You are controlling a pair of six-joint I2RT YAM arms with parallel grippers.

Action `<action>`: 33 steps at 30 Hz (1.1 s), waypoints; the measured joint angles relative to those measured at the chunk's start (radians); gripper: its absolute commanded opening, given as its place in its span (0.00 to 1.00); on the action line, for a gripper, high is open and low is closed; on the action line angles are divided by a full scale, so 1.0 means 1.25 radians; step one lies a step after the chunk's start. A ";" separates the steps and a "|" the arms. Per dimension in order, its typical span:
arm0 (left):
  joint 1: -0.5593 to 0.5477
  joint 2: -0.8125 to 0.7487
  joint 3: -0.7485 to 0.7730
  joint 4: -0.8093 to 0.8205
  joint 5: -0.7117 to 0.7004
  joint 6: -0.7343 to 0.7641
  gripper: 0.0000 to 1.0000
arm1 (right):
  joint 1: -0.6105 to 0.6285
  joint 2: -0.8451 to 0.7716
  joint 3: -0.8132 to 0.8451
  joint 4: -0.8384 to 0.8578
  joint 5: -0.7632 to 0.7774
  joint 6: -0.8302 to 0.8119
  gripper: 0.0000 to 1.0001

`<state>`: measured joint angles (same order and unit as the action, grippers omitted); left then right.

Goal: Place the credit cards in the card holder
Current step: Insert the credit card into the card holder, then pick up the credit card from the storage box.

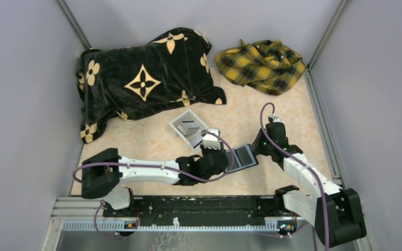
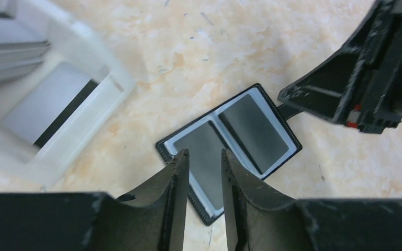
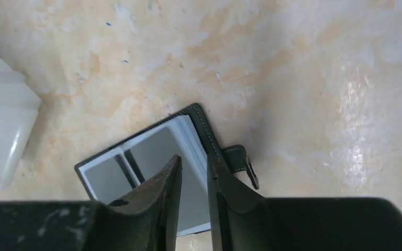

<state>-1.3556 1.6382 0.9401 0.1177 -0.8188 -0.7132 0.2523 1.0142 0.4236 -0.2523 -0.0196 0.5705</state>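
The card holder lies open on the table, its grey inner panels facing up and its strap on the right edge. It also shows in the left wrist view and the right wrist view. My left gripper hovers over its left half, jaws a narrow gap apart and empty. My right gripper is over its strap edge, jaws narrowly apart with nothing clearly held. The credit cards lie in a white box just left of the holder.
The clear-white open-top box stands behind my left gripper. A black floral pillow and a yellow plaid cloth lie at the back. Grey walls close in both sides.
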 measured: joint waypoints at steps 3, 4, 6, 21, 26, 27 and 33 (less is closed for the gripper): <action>-0.006 -0.061 -0.028 -0.081 -0.020 -0.099 0.40 | 0.010 -0.015 0.042 -0.013 0.004 -0.021 0.37; -0.010 -0.081 -0.042 -0.109 -0.026 -0.140 0.41 | 0.020 -0.017 0.061 -0.023 0.015 -0.028 0.39; -0.019 -0.114 -0.066 -0.164 -0.038 -0.201 0.42 | 0.052 -0.017 0.102 -0.039 0.033 -0.045 0.42; -0.033 -0.265 -0.128 -0.674 -0.135 -0.767 0.63 | 0.337 0.314 0.532 -0.070 0.078 -0.173 0.48; -0.033 -0.270 -0.160 -0.797 -0.141 -0.929 0.67 | 0.388 0.472 0.691 -0.075 0.065 -0.211 0.50; -0.033 -0.276 -0.172 -0.809 -0.141 -0.949 0.68 | 0.396 0.505 0.719 -0.075 0.060 -0.217 0.50; -0.027 -0.352 -0.242 -0.842 -0.142 -1.015 0.68 | 0.423 0.655 0.828 -0.089 0.030 -0.237 0.52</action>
<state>-1.3891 1.1976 0.6376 -0.9348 -0.9958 -1.9823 0.7815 1.8332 1.4582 -0.3637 0.0181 0.2745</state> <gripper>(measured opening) 0.679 0.510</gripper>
